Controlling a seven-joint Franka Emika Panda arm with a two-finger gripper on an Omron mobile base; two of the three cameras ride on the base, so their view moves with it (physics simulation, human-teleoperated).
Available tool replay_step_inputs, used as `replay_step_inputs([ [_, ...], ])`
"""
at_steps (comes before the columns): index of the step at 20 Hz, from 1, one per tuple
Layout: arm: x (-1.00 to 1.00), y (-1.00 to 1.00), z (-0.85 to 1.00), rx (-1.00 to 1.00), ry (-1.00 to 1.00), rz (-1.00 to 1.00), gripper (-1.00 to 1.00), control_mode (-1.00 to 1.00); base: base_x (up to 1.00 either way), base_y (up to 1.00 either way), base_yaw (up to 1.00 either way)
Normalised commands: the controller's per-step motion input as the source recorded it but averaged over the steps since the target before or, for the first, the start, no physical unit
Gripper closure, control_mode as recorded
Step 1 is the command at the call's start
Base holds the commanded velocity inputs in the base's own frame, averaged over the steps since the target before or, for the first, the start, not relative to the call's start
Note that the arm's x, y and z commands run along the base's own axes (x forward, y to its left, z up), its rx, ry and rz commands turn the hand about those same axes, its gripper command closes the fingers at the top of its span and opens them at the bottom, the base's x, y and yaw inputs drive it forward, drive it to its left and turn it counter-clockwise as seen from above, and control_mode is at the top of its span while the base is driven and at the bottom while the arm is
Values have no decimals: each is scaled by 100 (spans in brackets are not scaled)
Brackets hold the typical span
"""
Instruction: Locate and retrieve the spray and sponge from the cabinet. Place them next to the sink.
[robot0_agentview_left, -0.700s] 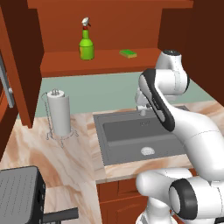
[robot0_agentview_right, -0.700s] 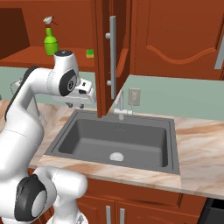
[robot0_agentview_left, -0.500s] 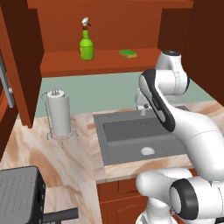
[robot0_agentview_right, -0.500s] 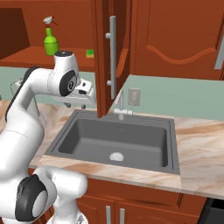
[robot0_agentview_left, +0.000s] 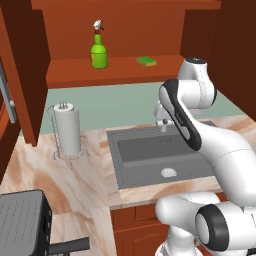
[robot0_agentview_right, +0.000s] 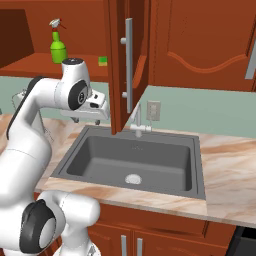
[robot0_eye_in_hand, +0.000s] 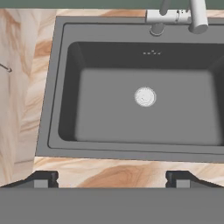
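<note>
1. the gripper (robot0_eye_in_hand: 112, 178) hangs over the sink (robot0_eye_in_hand: 52, 109) and looks straight down into it; its jaws are spread wide, one dark tip near each side of the hand view, with nothing between them.
2. in the hand view the round metal drain (robot0_eye_in_hand: 145, 96) sits a little right of the basin's middle, and the faucet (robot0_eye_in_hand: 175, 16) stands at the far rim.
3. in the right base view the gripper (robot0_agentview_right: 87, 111) is seen at the end of the white arm (robot0_agentview_right: 35, 115), above the left part of the sink (robot0_agentview_right: 75, 150) and below the shelf.
4. the spray bottle (robot0_agentview_left: 99, 47) stands upright on the shelf of the open cabinet (robot0_agentview_left: 120, 67), towards its left side, green body with a white and red nozzle on top.
5. the sponge (robot0_agentview_left: 146, 61) lies flat on the same shelf, to the right of the bottle and well apart from it.
6. from the right base view the bottle (robot0_agentview_right: 58, 45) and the sponge (robot0_agentview_right: 103, 61) show on the shelf, behind and above the arm; an open cabinet door (robot0_agentview_right: 127, 60) with a long metal handle hangs just right of them.
7. a paper towel roll (robot0_agentview_left: 67, 131) stands in a wire holder on the marble counter (robot0_agentview_left: 65, 185), left of the sink (robot0_agentview_left: 117, 165) and below the shelf.
8. neither the bottle nor the sponge is touched by the gripper; both are well above it.
</note>
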Motion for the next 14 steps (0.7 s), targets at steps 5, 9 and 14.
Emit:
replay_step_inputs([
  [5,0,0,0,0,0,0,-100,-100,0,0,0],
  [9,-1,0,0,0,0,0,-100,-100,0,0,0],
  [14,-7,0,0,0,-1,0,-100,-100,0,0,0],
])
